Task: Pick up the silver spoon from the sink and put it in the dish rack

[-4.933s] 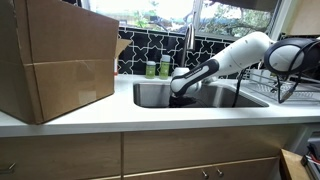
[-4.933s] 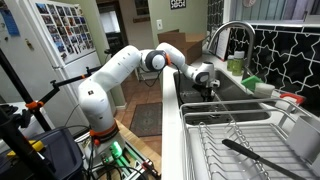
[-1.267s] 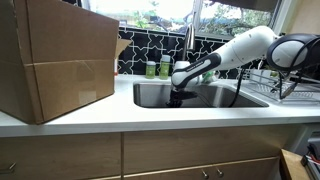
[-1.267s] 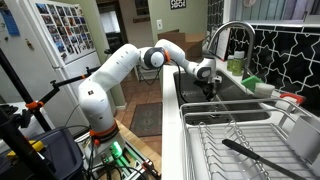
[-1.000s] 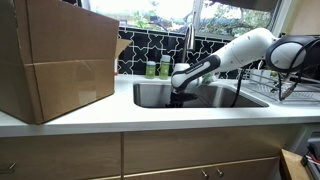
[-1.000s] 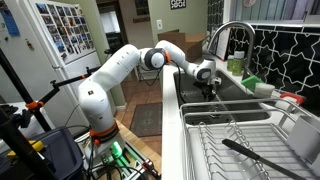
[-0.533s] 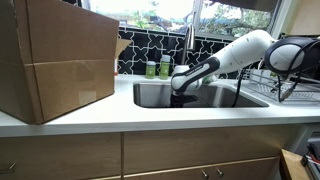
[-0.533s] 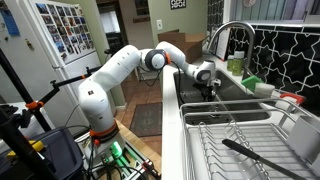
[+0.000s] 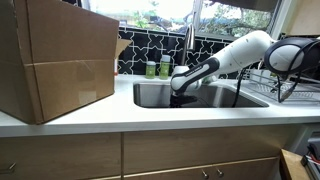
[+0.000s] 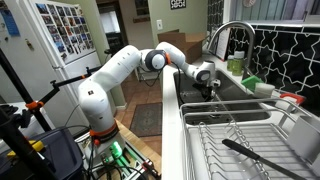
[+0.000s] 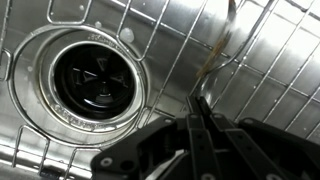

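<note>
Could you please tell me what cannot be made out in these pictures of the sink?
The claw: the rim of the sink hides its tips in exterior view 1.
The spoon: blurred and cut by the top edge in the wrist view; whether the claw grips it is unclear.
The dish rack: cut off by the frame edge in both exterior views.

I've got a big cardboard box (image 9: pixel 55 62) on the counter (image 9: pixel 100 120), 2 green bottles (image 9: pixel 164 69) by the faucet (image 9: pixel 188 40), fridge (image 10: pixel 58 38) w/ photos.
</note>
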Available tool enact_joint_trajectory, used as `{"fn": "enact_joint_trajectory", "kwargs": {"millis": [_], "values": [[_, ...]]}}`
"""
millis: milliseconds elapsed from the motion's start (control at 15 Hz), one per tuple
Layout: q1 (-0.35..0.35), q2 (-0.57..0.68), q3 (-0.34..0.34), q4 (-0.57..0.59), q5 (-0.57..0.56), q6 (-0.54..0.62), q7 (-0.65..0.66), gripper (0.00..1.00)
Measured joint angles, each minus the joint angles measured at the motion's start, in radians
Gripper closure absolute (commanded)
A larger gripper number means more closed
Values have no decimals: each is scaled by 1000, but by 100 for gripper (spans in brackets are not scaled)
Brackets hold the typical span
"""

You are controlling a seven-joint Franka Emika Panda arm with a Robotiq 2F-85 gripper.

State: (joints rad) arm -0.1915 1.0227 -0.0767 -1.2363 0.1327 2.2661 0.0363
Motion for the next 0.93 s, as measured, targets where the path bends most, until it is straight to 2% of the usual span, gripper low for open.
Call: {"fn": "enact_joint_trajectory", "kwargs": {"millis": [133, 933], "values": [[0, 1, 0, 1, 0, -2, 0, 92], [2, -36, -9, -2, -4, -35, 2, 95]]}}
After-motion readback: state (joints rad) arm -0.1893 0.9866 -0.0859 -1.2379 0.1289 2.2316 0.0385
